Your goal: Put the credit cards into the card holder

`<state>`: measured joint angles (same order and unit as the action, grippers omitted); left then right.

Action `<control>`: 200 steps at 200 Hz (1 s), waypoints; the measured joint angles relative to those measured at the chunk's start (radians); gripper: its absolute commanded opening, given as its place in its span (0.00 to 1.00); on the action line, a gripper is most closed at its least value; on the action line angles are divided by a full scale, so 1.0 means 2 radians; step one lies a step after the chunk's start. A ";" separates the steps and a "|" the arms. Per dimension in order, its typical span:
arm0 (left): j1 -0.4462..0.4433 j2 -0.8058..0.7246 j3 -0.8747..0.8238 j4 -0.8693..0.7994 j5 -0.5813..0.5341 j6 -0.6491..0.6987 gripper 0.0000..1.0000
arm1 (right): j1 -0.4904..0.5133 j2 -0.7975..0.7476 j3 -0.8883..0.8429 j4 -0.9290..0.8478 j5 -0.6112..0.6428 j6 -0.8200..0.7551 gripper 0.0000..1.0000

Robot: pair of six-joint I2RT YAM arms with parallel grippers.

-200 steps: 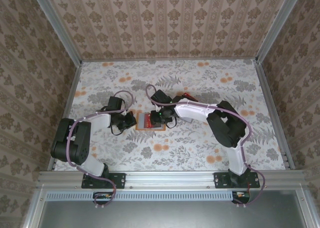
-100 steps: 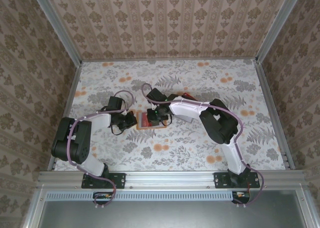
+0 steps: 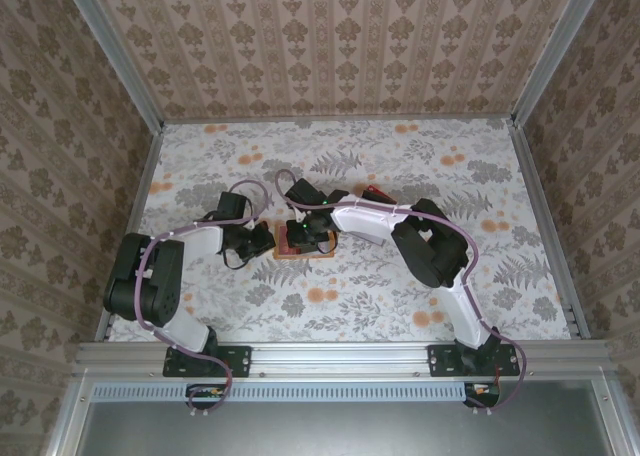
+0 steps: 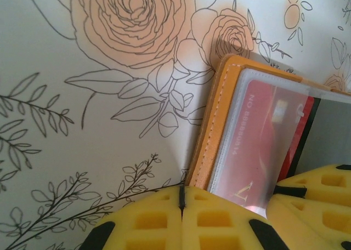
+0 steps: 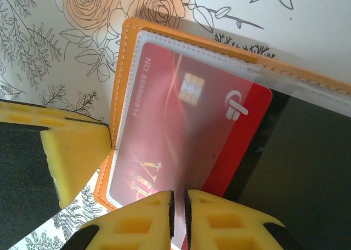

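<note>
Left gripper (image 4: 181, 203): jaws pressed fully together, tips butted against the orange left edge of the card holder (image 4: 211, 126). The holder lies open and flat mid-table (image 3: 450, 296), between the two grippers. Red card (image 5: 181, 129) sits mostly under the holder's clear sleeve, right end sticking out. Right gripper (image 5: 178, 206): jaws closed to a hairline slit, tips at the red card's edge; pinching or just touching, can't tell. Far-right of the holder, a small red item (image 3: 377, 192) lies on the table.
</note>
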<state>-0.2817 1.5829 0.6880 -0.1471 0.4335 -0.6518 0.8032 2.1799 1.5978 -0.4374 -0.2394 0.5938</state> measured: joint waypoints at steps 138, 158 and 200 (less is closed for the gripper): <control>0.000 0.000 0.020 -0.045 -0.012 0.019 0.00 | -0.061 -0.186 -0.176 0.008 0.065 -0.042 0.42; 0.000 0.000 0.025 -0.060 -0.016 0.024 0.00 | -0.059 -0.170 -0.172 0.004 0.069 -0.055 0.44; 0.000 0.002 0.035 -0.084 -0.023 0.029 0.00 | -0.049 -0.107 -0.114 -0.021 0.088 -0.085 0.46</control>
<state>-0.2813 1.5867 0.7586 -0.3145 0.3882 -0.5934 0.7052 1.9659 1.3701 -0.4789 -0.0643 0.4232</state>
